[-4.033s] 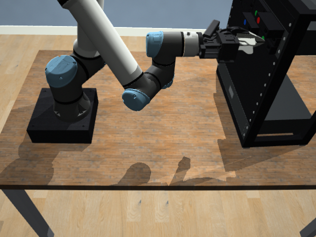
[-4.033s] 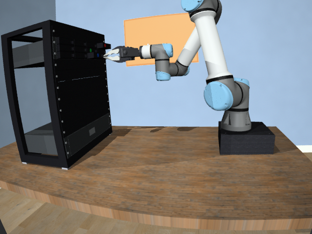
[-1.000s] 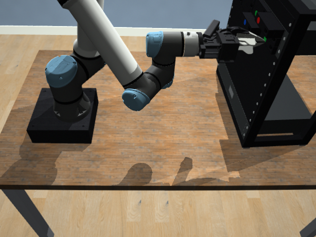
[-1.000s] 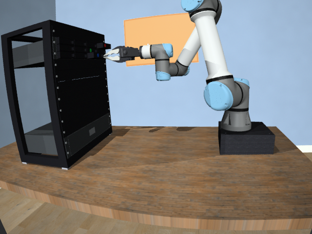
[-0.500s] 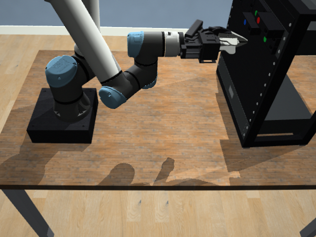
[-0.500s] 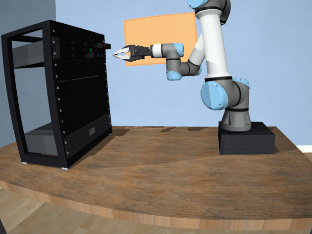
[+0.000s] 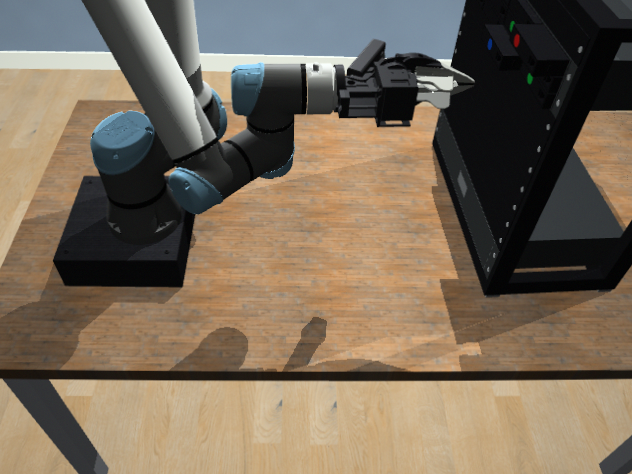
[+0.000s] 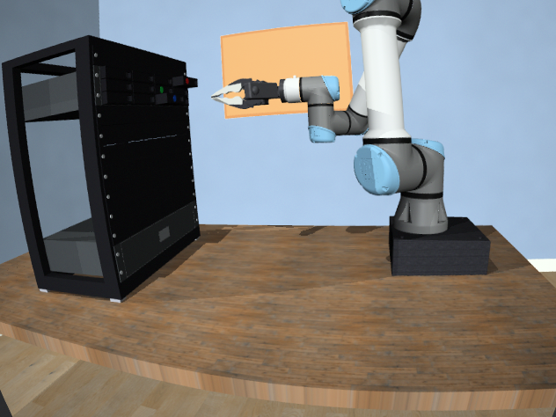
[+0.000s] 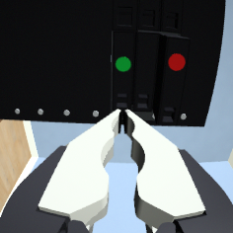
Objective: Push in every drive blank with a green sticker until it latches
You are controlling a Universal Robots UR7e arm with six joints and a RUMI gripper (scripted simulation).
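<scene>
The gripper [image 9: 123,115] is hovering with its white fingers pinched together at the tips, gripping nothing. Ahead of it, apart from the tips, the black rack [image 8: 84,58] is standing on the table [image 8: 287,287]. A green-stickered blank [image 9: 122,63] is sitting just above the fingertips in the wrist view, with a red-stickered blank [image 9: 177,61] two slots to its right. In the exterior view the red one [image 8: 186,80] is jutting out from the rack face; the green one [image 8: 161,90] is probably sitting further in, though the angle is poor. A blue sticker [image 7: 490,44] and a second green one [image 7: 512,25] are showing farther along the rack from the top view.
</scene>
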